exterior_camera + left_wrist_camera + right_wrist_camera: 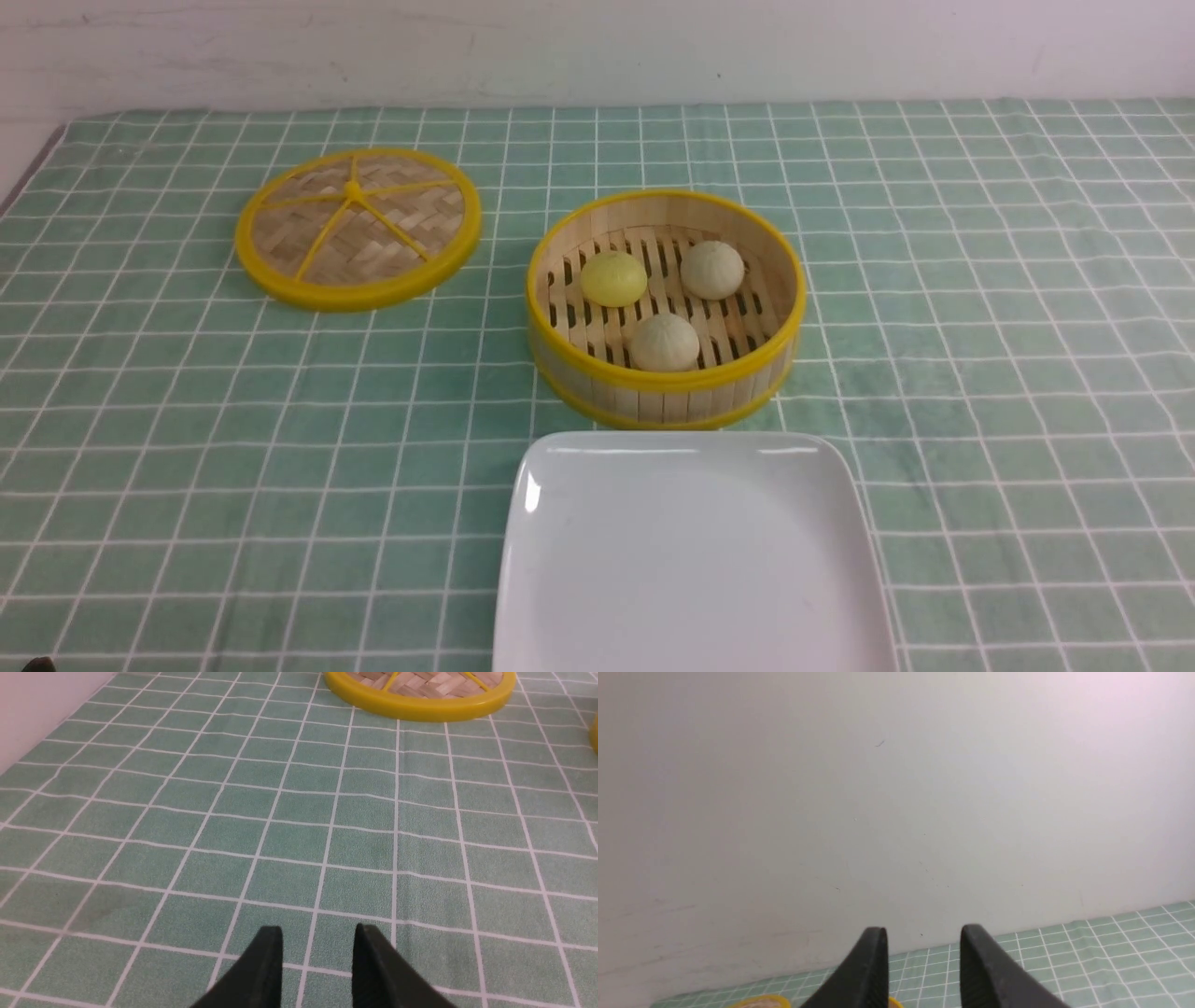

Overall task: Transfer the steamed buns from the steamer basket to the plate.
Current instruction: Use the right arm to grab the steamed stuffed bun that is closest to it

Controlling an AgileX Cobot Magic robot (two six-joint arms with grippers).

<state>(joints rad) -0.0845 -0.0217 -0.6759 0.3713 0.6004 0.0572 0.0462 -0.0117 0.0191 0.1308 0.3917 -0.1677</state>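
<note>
The steamer basket [653, 397] stands mid-table in the front view. In it lie three steamed buns: a pale yellow one [613, 278] at the left, a beige one [711, 270] at the right, and a beige one [664, 342] at the near side. The white square plate [691, 560] lies empty just in front of the basket. Only a gripper's dark tip shows in the front view, at the bottom left corner. My left gripper [317, 933] is open and empty, low over bare cloth. My right gripper [924, 933] is open and empty, raised and facing the wall.
The flat woven lid [358, 227] with a yellow rim lies on the cloth to the left of the basket; its near edge shows in the left wrist view [420, 711]. A white wall [896, 788] closes the table's far side. The green checked cloth [980, 327] covers the table.
</note>
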